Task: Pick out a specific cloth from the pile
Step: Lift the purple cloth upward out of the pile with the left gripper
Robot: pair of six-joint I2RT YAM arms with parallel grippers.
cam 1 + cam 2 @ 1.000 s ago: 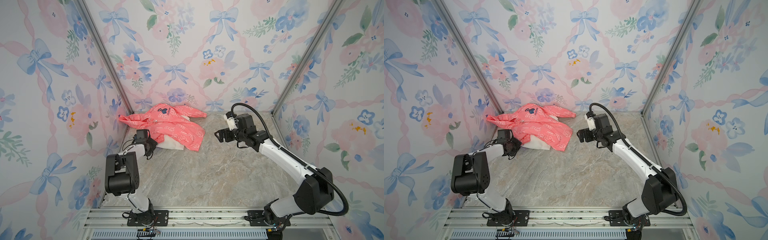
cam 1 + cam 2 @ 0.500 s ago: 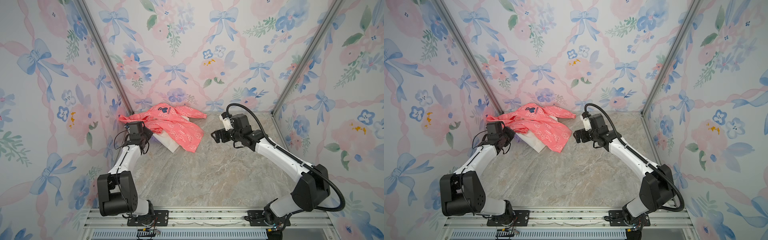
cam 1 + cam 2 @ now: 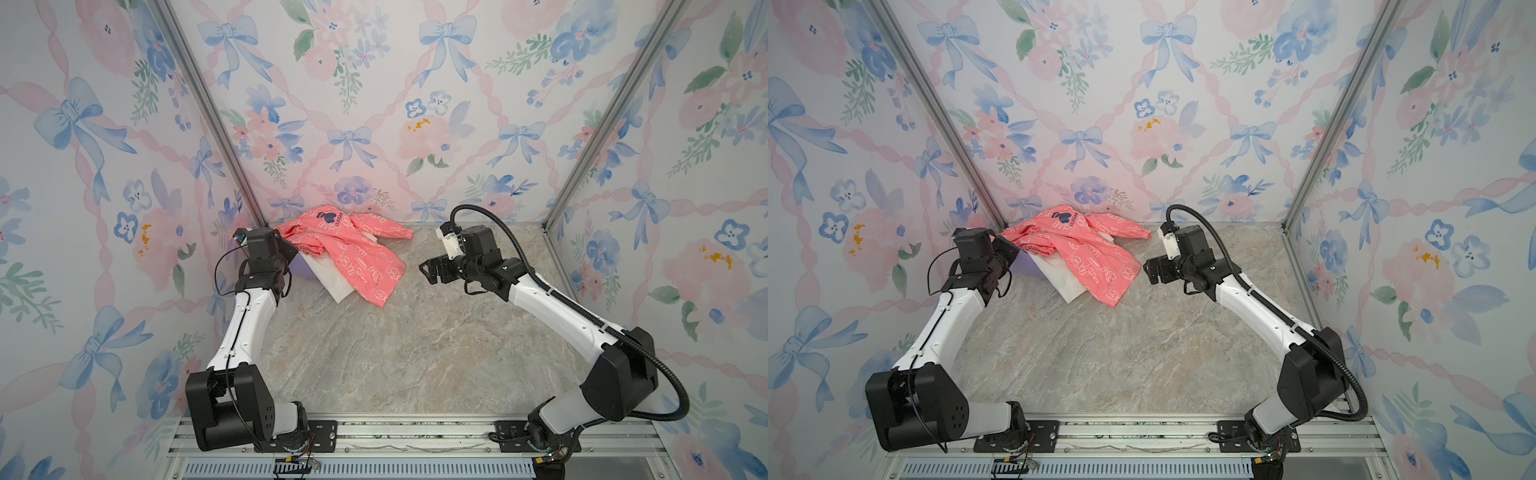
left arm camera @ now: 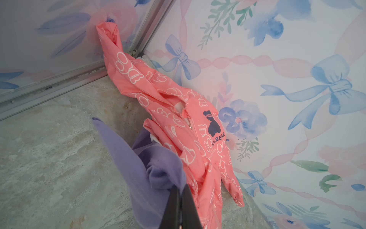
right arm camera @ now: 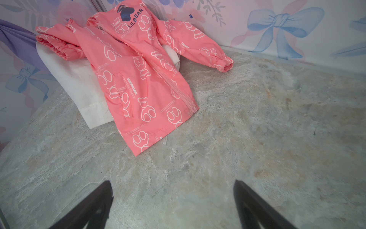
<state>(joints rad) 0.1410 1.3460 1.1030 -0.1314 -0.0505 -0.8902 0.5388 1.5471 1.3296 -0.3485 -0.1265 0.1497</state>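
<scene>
Pinching the cloth (image 4: 138,174) between closed jaws, the left gripper (image 4: 179,191) sits at 9 o'clock of the pile (image 3: 328,255). The lavender fabric runs beneath the pink jacket (image 3: 365,259) and the white cloth (image 3: 334,282). At the pile's 3 o'clock, the right gripper (image 3: 428,272) hovers with jaws spread wide, gripping nothing.

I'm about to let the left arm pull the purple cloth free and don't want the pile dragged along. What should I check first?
1. Left fingers shut on the purple cloth: ok.
2. Grip secure: cannot tell; only a bunched edge is pinched.
3. Purple cloth lying free: not ok; it runs under the jacket, beside the white cloth.
4. Right fingers open, off the jacket: ok.
5. Bare table ahead for the pull: ok.
</scene>
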